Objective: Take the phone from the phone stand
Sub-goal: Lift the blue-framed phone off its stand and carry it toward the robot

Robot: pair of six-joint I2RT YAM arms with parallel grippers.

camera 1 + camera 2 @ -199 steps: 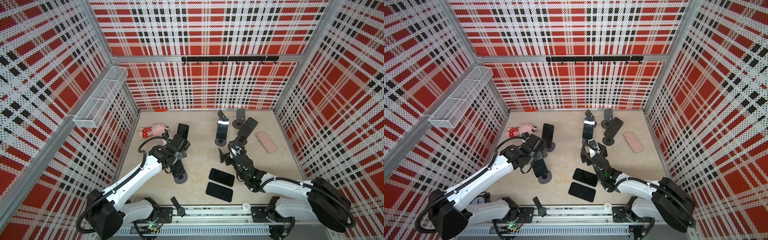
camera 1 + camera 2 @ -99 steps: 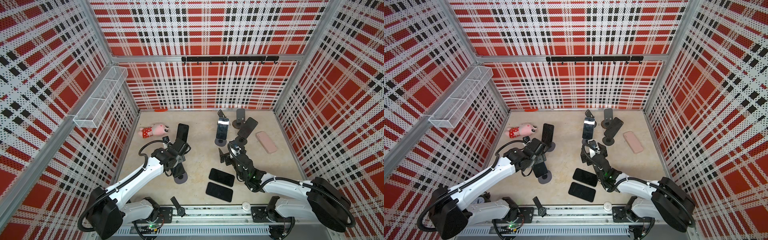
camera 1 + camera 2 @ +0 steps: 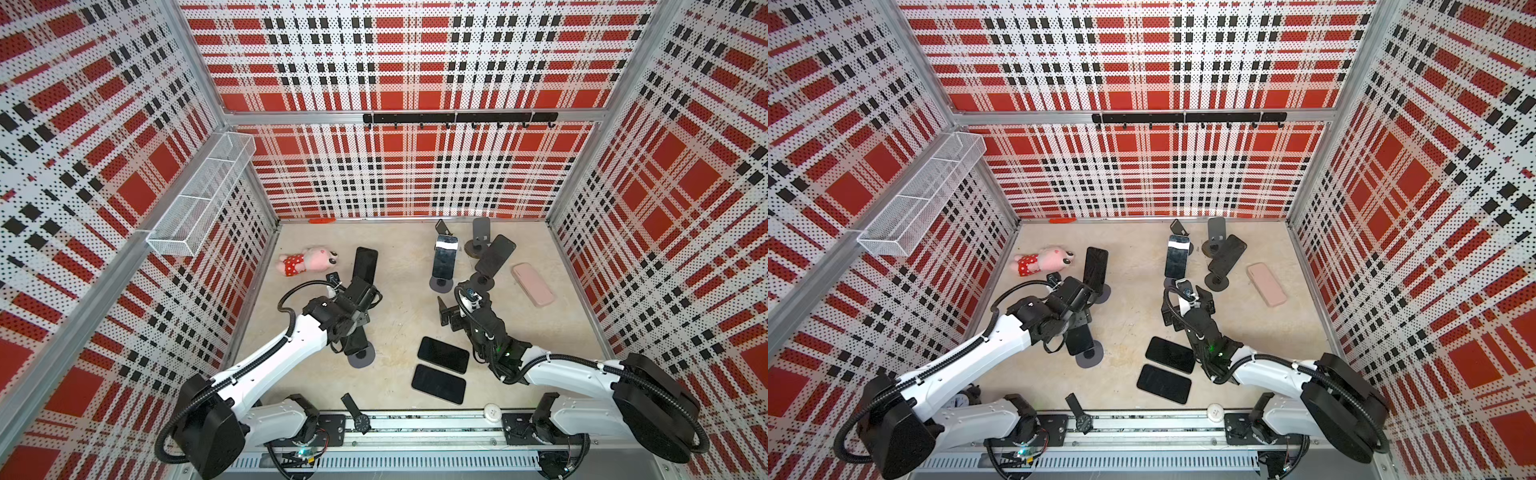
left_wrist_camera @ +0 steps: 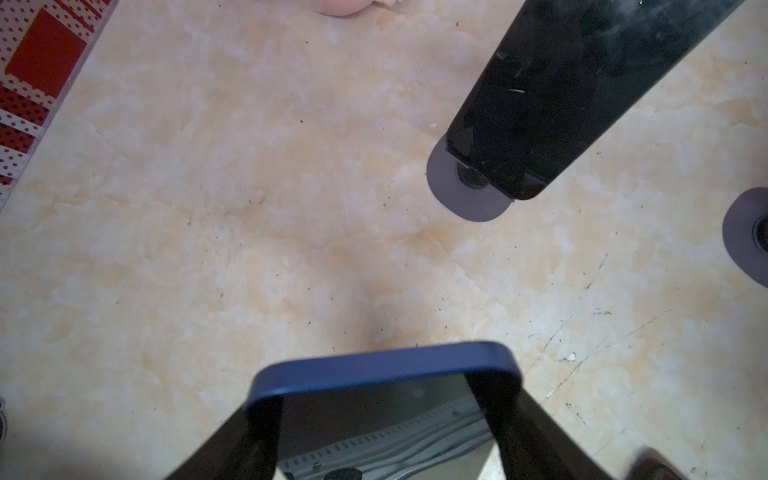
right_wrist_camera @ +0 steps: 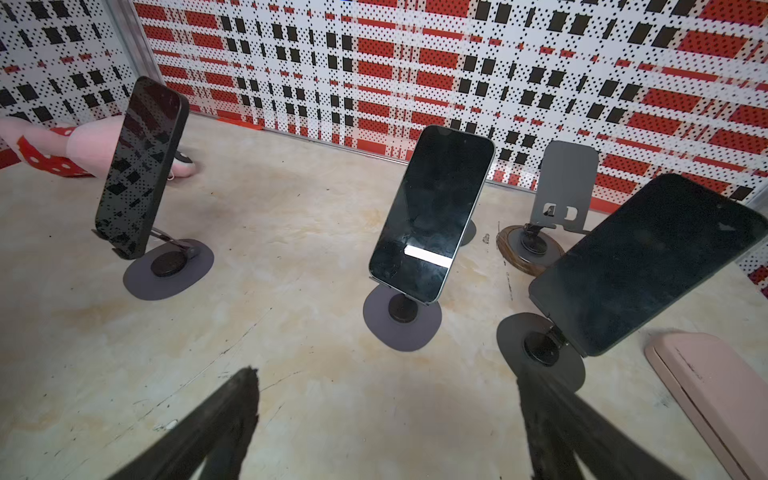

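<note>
- The left gripper (image 4: 378,390) is clamped on the phone (image 4: 382,361), with one finger on each long side just under its blue top edge.
- Only the left wrist view shows this grip. In both top views the wrist covers it.
- The phone stands at the near left of the floor, over the round base of its phone stand (image 3: 361,356). Whether it has left the cradle I cannot tell.
- The right gripper (image 5: 386,372) hangs wide apart over bare floor near the middle, holding nothing.
- Its wrist view shows the empty grey stand (image 5: 561,187) at the far side on a wooden base, which the left wrist view does not show.
- The two flat black phones (image 3: 442,355) (image 3: 438,384), near and just left of the right arm, appear in the top views, with just a corner of one in the left wrist view.
- A second ago the left jaws stood wide, and they have since closed on the phone. The right arm and every loose thing lie as before.
- Six dark phones:
  - four are on stands: the held one, the far-left phone (image 3: 365,266), the middle phone (image 3: 444,259) and the right phone (image 3: 495,255);
  - two lie flat.
- One pink case (image 3: 533,284) lies flat at the right.
- Five stands are plain to count. A small dark piece (image 3: 441,226) behind the middle phone is too small to tell.
- There is one plush toy (image 3: 309,259) at the far left and one wristwatch (image 3: 356,413) at the near edge.
</note>
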